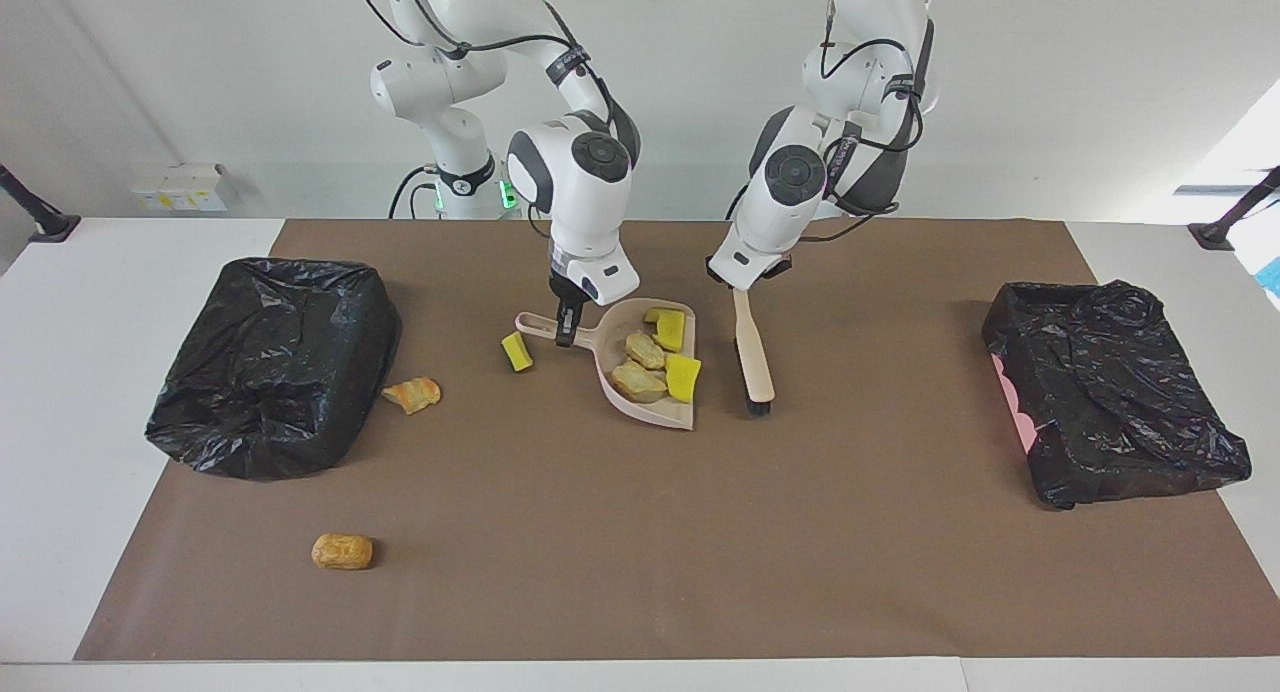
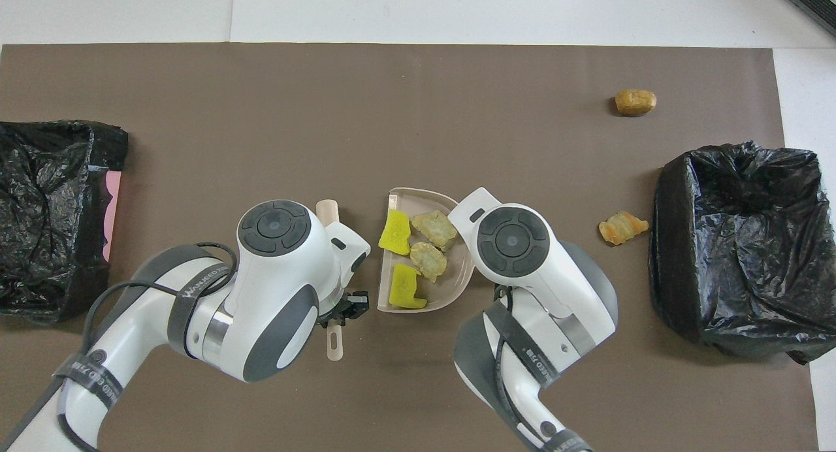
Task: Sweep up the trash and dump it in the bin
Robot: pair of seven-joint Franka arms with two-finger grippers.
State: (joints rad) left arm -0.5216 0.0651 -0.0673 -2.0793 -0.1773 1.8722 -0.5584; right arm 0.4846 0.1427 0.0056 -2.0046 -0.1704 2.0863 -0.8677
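The beige dustpan (image 1: 612, 324) (image 2: 458, 277) lies mid-table. It holds two yellow chunks (image 1: 684, 376) (image 2: 394, 230) and two tan lumps (image 1: 645, 350) (image 2: 436, 227) of trash. My right gripper (image 1: 563, 329) is shut on the pan's handle; the overhead view hides it under the arm. My left gripper (image 1: 738, 281) (image 2: 344, 306) is shut on the brush (image 1: 752, 357) (image 2: 334, 346), which slants down beside the pan, apart from it. Loose trash on the mat: a yellow chunk (image 1: 516, 352) by the pan handle, a tan-orange piece (image 1: 412, 394) (image 2: 622, 226) and a bread-like lump (image 1: 342, 551) (image 2: 635, 102).
One black-bagged bin (image 1: 270, 362) (image 2: 738, 243) stands at the right arm's end of the table, close to the tan-orange piece. A second one (image 1: 1110, 392) (image 2: 46, 210) stands at the left arm's end. A brown mat (image 1: 640, 532) covers the table.
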